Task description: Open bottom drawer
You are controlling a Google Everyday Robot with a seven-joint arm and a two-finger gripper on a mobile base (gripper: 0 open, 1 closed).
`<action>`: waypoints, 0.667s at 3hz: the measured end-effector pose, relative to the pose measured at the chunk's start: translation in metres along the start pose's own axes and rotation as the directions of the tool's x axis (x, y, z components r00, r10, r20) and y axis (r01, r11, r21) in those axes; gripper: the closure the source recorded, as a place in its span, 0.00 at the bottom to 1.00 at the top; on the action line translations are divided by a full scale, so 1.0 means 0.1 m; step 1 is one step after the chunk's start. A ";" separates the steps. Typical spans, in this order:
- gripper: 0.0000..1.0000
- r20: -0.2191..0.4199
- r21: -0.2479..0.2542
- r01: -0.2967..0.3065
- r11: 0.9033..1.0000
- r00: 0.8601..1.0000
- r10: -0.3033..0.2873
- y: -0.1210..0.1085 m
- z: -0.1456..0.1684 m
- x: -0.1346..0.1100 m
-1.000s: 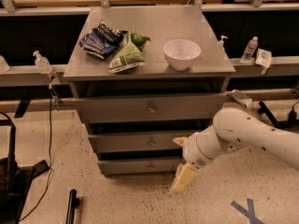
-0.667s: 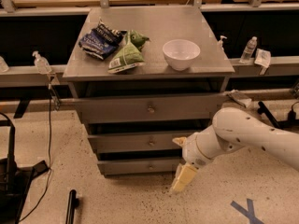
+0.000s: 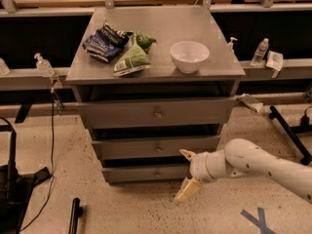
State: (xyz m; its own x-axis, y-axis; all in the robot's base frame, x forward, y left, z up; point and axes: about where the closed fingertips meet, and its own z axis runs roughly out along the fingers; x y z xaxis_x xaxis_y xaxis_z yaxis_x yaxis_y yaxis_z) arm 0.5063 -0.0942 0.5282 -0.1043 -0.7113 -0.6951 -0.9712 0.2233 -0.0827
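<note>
The bottom drawer point(image 3: 146, 173) is the lowest and narrowest grey front of the three-drawer cabinet, with a small round knob point(image 3: 157, 173) at its centre. It looks pushed in. My gripper point(image 3: 186, 172) comes in from the right on a white arm and sits just in front of the drawer's right end, right of the knob. Its two yellowish fingers are spread apart, one point(image 3: 187, 154) up by the middle drawer's lower edge and one point(image 3: 187, 190) below the bottom drawer's front. It holds nothing.
The middle drawer point(image 3: 157, 147) and top drawer point(image 3: 157, 112) are above. On the cabinet top point(image 3: 156, 28) lie a white bowl point(image 3: 189, 56), a blue chip bag point(image 3: 105, 43) and a green bag point(image 3: 133, 57). Bottles stand on side ledges. A black stand point(image 3: 10, 179) is at left.
</note>
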 end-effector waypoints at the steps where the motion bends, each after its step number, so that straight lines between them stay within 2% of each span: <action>1: 0.00 0.057 0.009 0.004 1.000 0.998 -0.004 -0.07 0.60 0.40; 2: 0.00 0.087 -0.037 -0.039 0.999 0.995 0.043 0.13 0.96 0.63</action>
State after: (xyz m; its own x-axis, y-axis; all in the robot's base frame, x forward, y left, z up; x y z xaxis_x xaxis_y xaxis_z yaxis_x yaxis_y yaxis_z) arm 0.5077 -0.0724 0.4149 -0.1265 -0.6403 -0.7576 -0.9737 0.2261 -0.0285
